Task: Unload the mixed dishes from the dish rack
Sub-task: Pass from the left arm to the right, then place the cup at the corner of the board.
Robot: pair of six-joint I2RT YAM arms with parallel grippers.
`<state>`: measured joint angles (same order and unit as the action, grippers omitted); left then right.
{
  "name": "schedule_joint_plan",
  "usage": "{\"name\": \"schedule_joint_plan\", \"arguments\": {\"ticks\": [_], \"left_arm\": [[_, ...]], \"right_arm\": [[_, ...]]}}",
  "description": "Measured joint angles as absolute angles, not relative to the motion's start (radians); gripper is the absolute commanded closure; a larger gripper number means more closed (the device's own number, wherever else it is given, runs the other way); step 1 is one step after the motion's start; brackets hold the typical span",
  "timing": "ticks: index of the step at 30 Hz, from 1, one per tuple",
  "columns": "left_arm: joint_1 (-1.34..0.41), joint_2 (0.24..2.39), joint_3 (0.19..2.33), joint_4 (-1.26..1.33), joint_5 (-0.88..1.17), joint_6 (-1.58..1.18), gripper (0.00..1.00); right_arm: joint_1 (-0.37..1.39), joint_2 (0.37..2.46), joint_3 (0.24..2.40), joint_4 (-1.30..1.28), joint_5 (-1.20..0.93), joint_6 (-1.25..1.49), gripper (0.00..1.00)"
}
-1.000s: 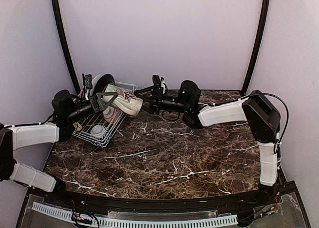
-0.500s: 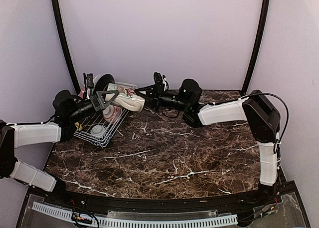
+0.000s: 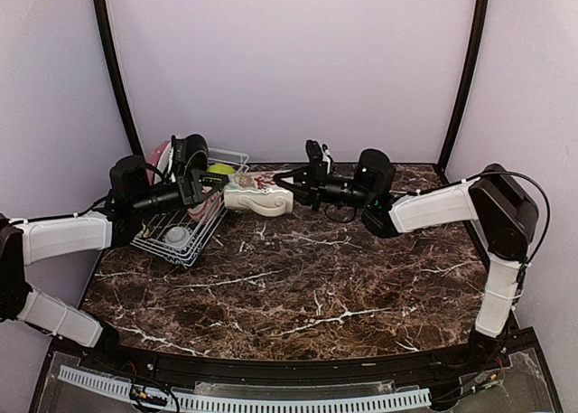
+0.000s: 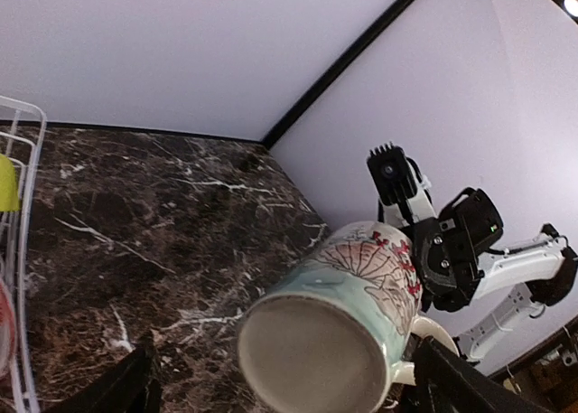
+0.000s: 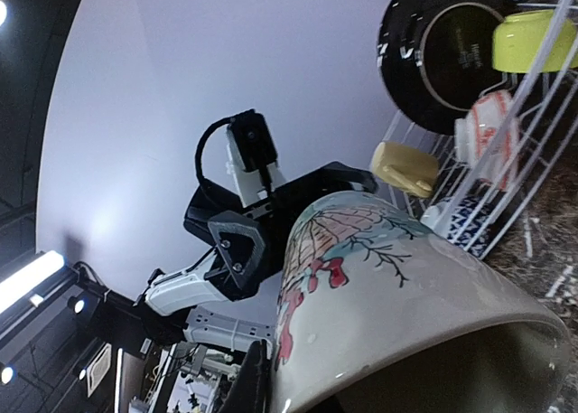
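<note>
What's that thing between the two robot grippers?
The cream patterned mug, tipped on its side, is between the left gripper and right gripper; the top view shows it.

a dark brown marble tabletop [image 3: 307,286] veined in white sat between pale lilac walls [image 3: 289,61]. black poles [image 3: 115,61] rose at the back corners, and a white slotted strip [image 3: 271,401] ran along the near edge.

We're looking into a lab booth: lilac walls [image 3: 289,61] are boxing in a marble table [image 3: 298,291], black poles [image 3: 113,70] are rising behind it, a duct [image 3: 244,400] is running along its near edge.
</note>
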<state>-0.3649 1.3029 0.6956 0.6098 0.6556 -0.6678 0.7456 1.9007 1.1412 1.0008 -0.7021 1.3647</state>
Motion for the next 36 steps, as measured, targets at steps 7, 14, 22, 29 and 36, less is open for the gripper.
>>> {"name": "schedule_joint_plan", "arguments": {"ticks": [7, 14, 22, 29, 36], "left_arm": [[-0.323, 1.255, 0.773, 0.401, 0.49, -0.527, 0.02], [-0.323, 1.229, 0.799, 0.294, 0.434, -0.447, 0.02], [-0.323, 1.229, 0.857, 0.201, 0.434, -0.396, 0.03], [-0.323, 1.227, 0.867, 0.16, 0.435, -0.373, 0.03], [-0.323, 1.213, 0.867, 0.149, 0.438, -0.373, 0.03]], "right_arm": [[0.523, 1.726, 0.925, 0.712, -0.636, 1.158, 1.0], [0.459, 1.476, 0.89, 0.089, -0.43, 0.764, 1.0], [0.463, 1.343, 1.143, -0.536, 0.021, 0.361, 1.0], [0.442, 1.374, 1.229, -0.828, 0.266, 0.213, 1.0], [0.348, 1.5, 1.271, -0.937, 0.261, 0.125, 1.0]]}}
